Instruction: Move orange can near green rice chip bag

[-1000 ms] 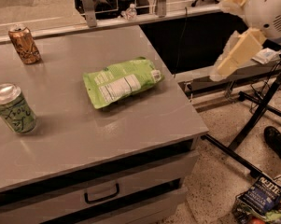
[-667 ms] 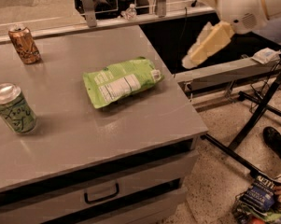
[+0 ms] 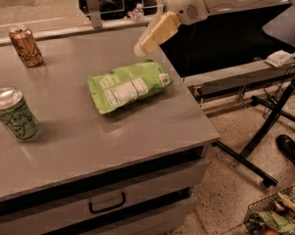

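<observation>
The orange can (image 3: 26, 46) stands upright at the far left corner of the grey table (image 3: 88, 131). The green rice chip bag (image 3: 129, 85) lies flat near the table's right side, its white label panel facing up. My gripper (image 3: 146, 42) hangs in the air above the table's far right part, just beyond the bag's far edge and well to the right of the orange can. It holds nothing.
A pale green can (image 3: 14, 114) stands at the table's left front. The table has a drawer with a handle (image 3: 107, 203). To the right are a low shelf (image 3: 235, 77), black stand legs (image 3: 264, 131), a shoe (image 3: 291, 151) and a wire basket (image 3: 277, 212) on the floor.
My arm has swung left, from off the table's right side to above the table's far right part near the bag. The cans and the bag have not moved.
</observation>
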You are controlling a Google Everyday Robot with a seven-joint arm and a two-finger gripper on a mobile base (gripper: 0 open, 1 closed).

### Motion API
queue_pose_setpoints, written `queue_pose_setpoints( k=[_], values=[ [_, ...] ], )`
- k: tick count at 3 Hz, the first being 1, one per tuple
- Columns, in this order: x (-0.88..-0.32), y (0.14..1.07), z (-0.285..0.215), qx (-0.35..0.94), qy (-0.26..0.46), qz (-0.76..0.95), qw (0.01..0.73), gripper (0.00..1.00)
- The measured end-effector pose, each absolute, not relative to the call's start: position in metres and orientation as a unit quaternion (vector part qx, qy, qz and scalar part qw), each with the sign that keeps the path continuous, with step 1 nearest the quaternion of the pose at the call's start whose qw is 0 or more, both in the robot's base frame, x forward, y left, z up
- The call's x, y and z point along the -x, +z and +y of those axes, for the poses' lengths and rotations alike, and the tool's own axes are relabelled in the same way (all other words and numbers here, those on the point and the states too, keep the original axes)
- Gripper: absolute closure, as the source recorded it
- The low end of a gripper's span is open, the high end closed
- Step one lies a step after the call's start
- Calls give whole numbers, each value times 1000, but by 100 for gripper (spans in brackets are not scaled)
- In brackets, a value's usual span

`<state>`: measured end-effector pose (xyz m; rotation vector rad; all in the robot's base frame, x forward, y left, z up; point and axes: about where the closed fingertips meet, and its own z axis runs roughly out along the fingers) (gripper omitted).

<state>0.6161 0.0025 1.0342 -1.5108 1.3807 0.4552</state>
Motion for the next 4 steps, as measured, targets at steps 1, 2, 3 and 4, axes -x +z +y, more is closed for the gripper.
queue_pose_setpoints(
  k=[1,2,3,4],
  values=[
    [-614,1033,-2,626,184,571,499,0],
    [-608,1033,-3,606,181,585,508,0],
    [-635,1012,33,558,202,586,551,0],
    [-672,1003,59,514,208,581,596,0]
  ],
)
